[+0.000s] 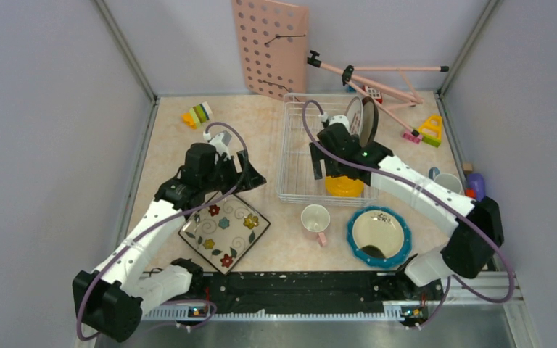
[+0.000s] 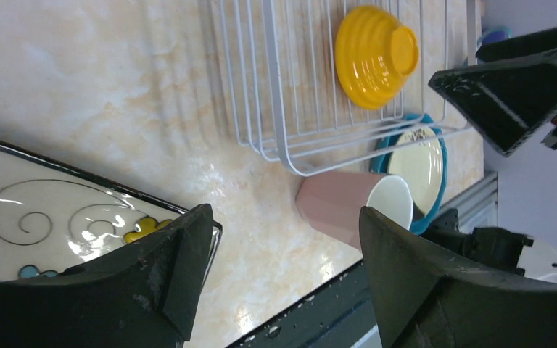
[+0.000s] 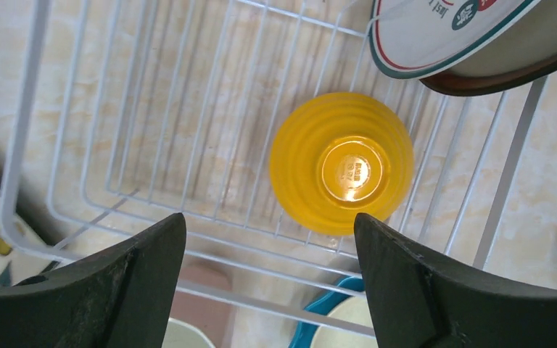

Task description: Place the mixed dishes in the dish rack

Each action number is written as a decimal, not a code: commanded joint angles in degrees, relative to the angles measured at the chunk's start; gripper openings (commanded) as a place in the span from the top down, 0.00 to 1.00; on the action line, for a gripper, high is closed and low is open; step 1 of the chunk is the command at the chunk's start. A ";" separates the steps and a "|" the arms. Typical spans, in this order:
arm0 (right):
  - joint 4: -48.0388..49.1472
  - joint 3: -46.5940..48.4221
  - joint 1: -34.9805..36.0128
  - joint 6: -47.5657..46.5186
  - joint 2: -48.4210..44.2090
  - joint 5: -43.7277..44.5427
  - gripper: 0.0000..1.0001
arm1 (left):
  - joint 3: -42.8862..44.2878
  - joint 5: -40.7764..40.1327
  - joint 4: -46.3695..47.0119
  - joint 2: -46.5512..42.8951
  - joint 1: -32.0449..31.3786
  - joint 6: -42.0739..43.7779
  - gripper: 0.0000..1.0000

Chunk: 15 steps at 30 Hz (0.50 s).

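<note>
The white wire dish rack [image 1: 295,168] [image 2: 275,109] [image 3: 80,181] holds an upside-down yellow-orange bowl [image 1: 344,187] [image 2: 375,54] [image 3: 341,170] at its near end. A brown-rimmed plate [image 1: 368,119] [image 3: 464,36] stands on edge at its far end. My right gripper [image 1: 325,165] [image 3: 270,221] hangs open over the rack, just short of the bowl and holding nothing. On the table lie the square floral plate [image 1: 225,230] [image 2: 36,217], the pink cup [image 1: 315,219] [image 2: 348,206], the teal dish [image 1: 379,235] [image 2: 424,163] and a small blue cup [image 1: 446,181]. My left gripper [image 1: 252,177] [image 2: 283,214] is open and empty at the floral plate's far corner.
A pink pegboard [image 1: 272,47] leans on the back wall beside a fallen pink stand [image 1: 377,76]. Toy blocks lie at the back left [image 1: 197,114] and back right [image 1: 428,130]. A purple object [image 1: 476,185] sits by the right wall. The arms' black base rail [image 1: 297,284] runs along the near edge.
</note>
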 commanded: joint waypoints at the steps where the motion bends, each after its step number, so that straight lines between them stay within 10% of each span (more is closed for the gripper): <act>1: 8.41 -5.13 0.12 -1.14 -9.85 -6.87 0.17 | -1.16 3.62 3.74 -0.08 -3.17 0.24 0.21; 15: 8.35 -15.31 -2.00 0.94 -25.59 1.80 0.14 | -0.04 -19.73 5.83 7.45 -26.89 -13.88 0.24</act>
